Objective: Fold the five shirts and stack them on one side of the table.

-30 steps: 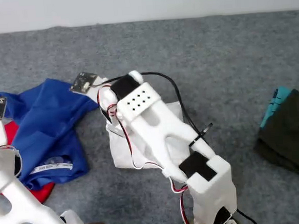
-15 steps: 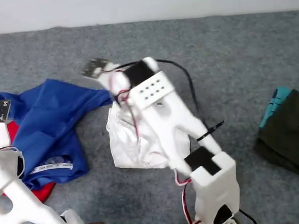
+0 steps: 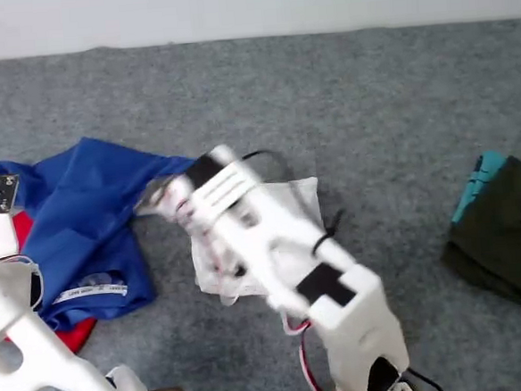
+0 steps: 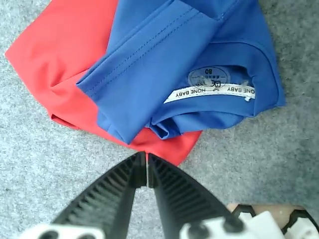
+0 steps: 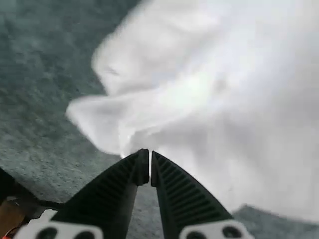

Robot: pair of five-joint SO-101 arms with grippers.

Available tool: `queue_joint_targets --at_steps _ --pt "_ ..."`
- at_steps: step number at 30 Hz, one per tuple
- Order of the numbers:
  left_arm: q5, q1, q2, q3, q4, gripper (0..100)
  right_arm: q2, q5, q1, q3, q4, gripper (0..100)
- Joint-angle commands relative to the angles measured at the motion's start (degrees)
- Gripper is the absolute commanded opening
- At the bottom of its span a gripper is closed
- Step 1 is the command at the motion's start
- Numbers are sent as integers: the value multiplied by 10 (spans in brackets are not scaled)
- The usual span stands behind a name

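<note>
You're holding right pincer (image 5: 145, 155) closed at edge of white shirt (image 5: 224, 99), probably for folding; grip on cloth unclear. Left pincer (image 4: 142, 159) hovering closed, empty, above red shirt (image 4: 55, 59), out of way.

Blue shirt (image 3: 83, 217); red shirt (image 4: 55, 59); white shirt (image 5: 224, 89); black shirt (image 3: 504, 232); grey table (image 3: 369, 89)

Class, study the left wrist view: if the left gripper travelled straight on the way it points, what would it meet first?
Most likely the edge of the red shirt, just ahead of the shut left gripper, then the blue shirt lying on it. Its height above the cloth is unclear.
</note>
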Motion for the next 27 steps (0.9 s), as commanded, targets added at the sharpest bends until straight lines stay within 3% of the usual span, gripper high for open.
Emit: queue_joint_targets --at_steps 1,6,16,21,27 --pt "5 0 -15 -4 -9 16 -4 -8 -57 -52 -6 10" --pt "5 0 -15 -3 -7 16 -4 -14 -37 -142 42 9" --pt "5 1 -15 -2 -8 16 -13 28 184 -149 40 9" --pt "5 3 -15 -1 -9 16 36 62 272 -150 8 9" --pt "5 3 -15 -1 -9 16 109 84 328 -151 -82 9"
